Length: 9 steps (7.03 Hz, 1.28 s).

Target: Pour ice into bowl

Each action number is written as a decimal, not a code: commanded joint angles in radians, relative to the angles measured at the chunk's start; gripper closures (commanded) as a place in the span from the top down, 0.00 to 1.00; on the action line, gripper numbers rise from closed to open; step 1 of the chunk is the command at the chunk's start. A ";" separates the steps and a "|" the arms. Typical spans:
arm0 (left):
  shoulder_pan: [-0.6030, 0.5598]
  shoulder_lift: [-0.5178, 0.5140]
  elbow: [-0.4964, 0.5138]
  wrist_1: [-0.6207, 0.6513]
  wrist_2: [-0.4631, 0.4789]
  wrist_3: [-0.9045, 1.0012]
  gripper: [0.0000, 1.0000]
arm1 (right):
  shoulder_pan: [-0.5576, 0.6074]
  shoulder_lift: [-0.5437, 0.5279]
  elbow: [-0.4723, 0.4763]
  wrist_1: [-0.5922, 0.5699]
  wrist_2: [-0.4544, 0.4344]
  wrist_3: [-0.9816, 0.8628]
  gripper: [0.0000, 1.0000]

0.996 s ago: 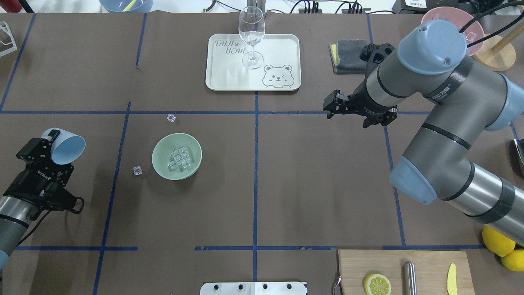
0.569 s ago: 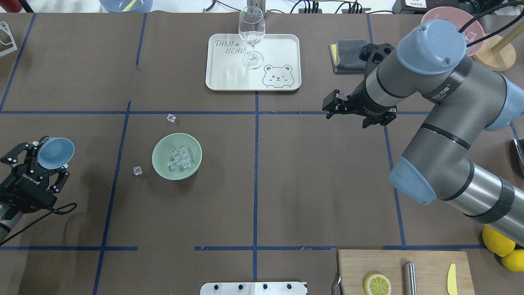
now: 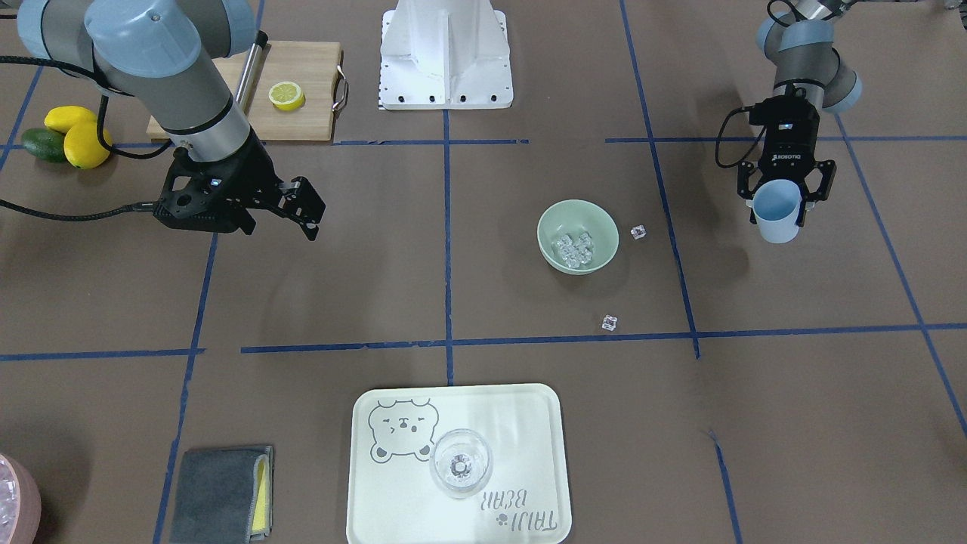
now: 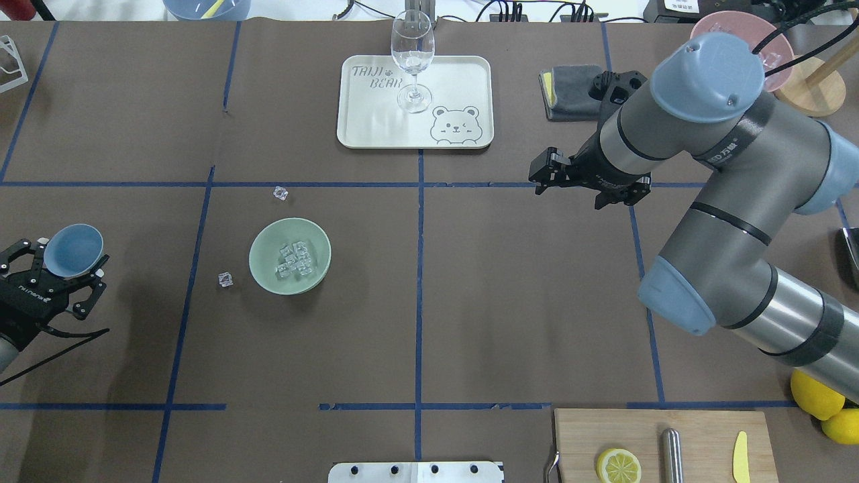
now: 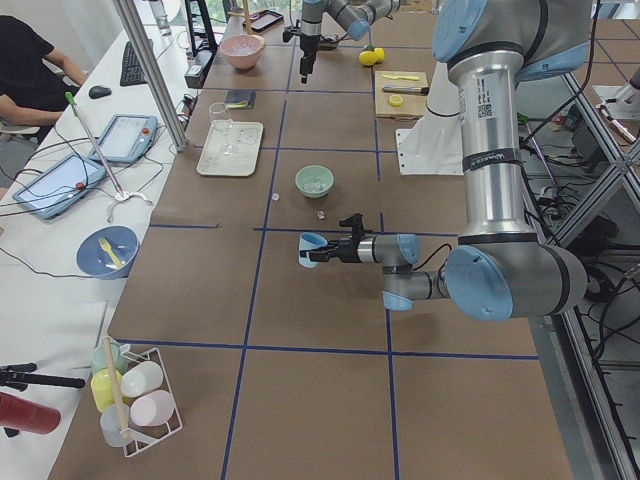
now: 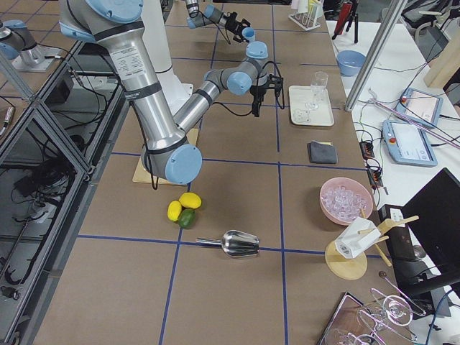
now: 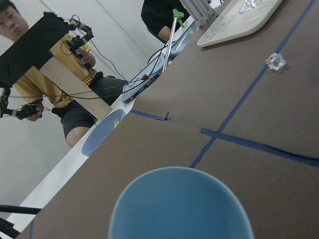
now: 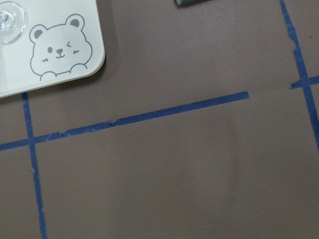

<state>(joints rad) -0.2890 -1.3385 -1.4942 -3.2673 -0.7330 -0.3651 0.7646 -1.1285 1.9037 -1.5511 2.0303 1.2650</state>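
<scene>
The pale sage-green bowl stands left of the table's middle with several clear ice cubes in it. One loose cube lies beyond the bowl and another lies to its left. My left gripper is shut on the light blue cup at the table's far left, well clear of the bowl. The cup is upright and looks empty in the left wrist view. My right gripper hovers open and empty at the right of the middle.
A cream tray with a wine glass stands at the back centre. A grey cloth and a pink bowl of ice are at the back right. A cutting board with half a lemon and yellow lemons are at the front right.
My left gripper has swung the cup from tilted toward the bowl to upright and drawn it back to the left. The right arm has not moved.
</scene>
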 commanded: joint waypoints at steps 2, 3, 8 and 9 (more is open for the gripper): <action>-0.001 0.004 0.009 0.001 0.006 -0.354 0.00 | 0.027 -0.005 0.002 -0.014 0.005 -0.059 1.00; -0.001 0.004 0.029 0.011 0.009 -0.411 0.00 | 0.025 -0.007 0.000 -0.015 0.005 -0.065 1.00; 0.001 0.002 0.100 0.021 0.009 -0.594 0.00 | -0.039 0.066 -0.043 -0.012 -0.013 -0.018 1.00; 0.001 0.002 0.100 0.023 0.006 -0.594 0.00 | -0.104 0.122 -0.084 -0.001 -0.059 0.061 1.00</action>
<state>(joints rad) -0.2885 -1.3364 -1.3955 -3.2461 -0.7246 -0.9500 0.7215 -1.0689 1.8642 -1.5610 2.0092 1.2543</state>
